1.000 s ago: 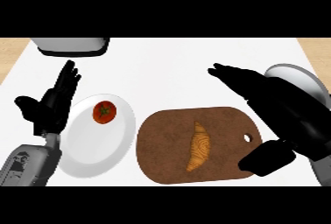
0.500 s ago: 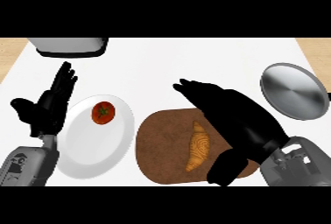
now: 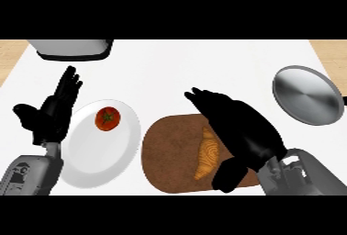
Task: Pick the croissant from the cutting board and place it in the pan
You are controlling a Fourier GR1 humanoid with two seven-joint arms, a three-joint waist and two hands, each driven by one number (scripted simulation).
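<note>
Both hands are matte black all over, with thick rounded fingers and a stubby thumb, and no markings show on them. The left hand (image 3: 51, 114) joins a light grey forearm (image 3: 28, 172) whose casing has rounded edges, darker recessed panels and small fittings near the wrist. The right hand (image 3: 237, 131) meets a similar grey forearm (image 3: 305, 176), with a dark gap and metal-looking parts at the wrist.

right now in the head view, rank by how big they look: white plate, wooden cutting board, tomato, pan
1. brown wooden cutting board, partly hidden
2. round white plate
3. grey metal pan
4. red tomato
</note>
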